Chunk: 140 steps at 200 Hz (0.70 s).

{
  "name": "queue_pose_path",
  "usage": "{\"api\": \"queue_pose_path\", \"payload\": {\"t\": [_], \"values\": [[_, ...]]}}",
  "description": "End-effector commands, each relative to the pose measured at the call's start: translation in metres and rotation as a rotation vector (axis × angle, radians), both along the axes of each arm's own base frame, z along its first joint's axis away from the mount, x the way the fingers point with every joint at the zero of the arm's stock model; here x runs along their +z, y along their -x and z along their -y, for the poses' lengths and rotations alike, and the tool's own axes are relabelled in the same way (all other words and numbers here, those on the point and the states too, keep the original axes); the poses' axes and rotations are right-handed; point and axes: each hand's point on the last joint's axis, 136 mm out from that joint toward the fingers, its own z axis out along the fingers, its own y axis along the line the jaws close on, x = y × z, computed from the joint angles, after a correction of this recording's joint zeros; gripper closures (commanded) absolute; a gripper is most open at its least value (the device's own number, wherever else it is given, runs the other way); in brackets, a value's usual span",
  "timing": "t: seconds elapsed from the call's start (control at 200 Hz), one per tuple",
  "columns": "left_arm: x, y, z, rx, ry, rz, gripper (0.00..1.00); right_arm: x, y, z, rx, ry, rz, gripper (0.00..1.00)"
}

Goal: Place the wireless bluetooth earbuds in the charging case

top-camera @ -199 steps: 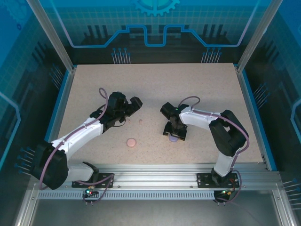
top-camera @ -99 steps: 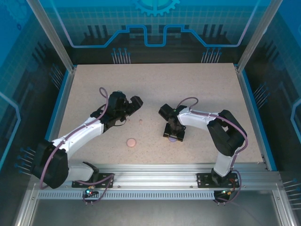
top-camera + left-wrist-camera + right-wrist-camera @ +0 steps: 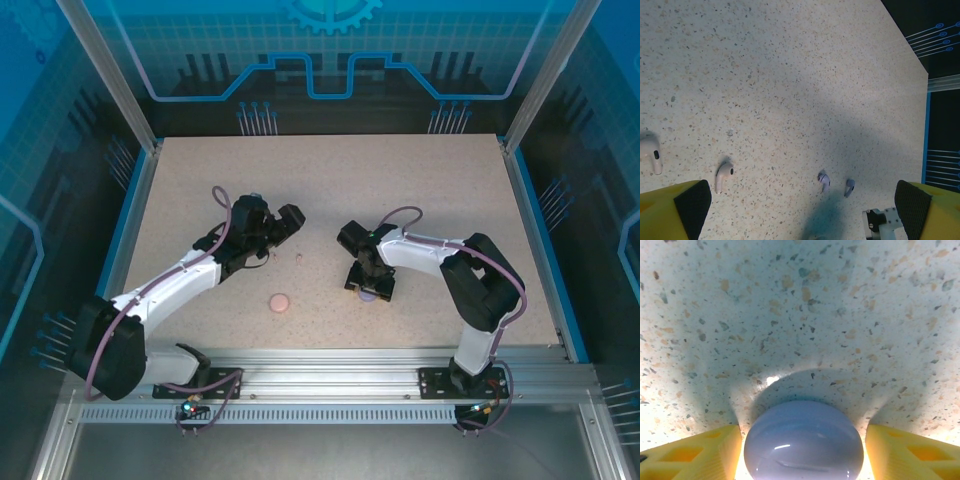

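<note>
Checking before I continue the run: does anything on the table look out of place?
Nothing looks damaged. The pink earbuds and lilac earbuds lie loose on the table; the lilac case, flanked by the right gripper, looks shut.

Glossy lilac round case [image 3: 803, 440] cut by bottom edge; from above mostly under right gripper [image 3: 370, 288]. Pale pink stemmed earbud [image 3: 651, 155] clipped, left edge.

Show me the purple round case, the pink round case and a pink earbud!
purple case [image 3: 803, 442]: right wrist view, middle of its shiny top.
pink case [image 3: 279, 301]: top view, centre of the round disc.
pink earbud [image 3: 723, 175]: left wrist view, on its body, just above the stem.
</note>
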Motion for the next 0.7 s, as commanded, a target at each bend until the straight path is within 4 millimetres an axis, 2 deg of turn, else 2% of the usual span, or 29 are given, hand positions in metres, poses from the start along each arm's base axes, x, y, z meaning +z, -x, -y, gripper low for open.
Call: {"api": "queue_pose_path", "payload": {"t": [0.0, 0.695], "values": [[0.0006, 0.0011, 0.0054, -0.031, 0.005, 0.018, 0.01, 0.0002, 0.004, 0.01, -0.057, 0.056, -0.028, 0.32], [0.0013, -0.0061, 0.0113, -0.057, 0.002, 0.045, 0.01, -0.0034, -0.0047, 0.011, -0.132, 0.06, -0.051, 0.37]]}}
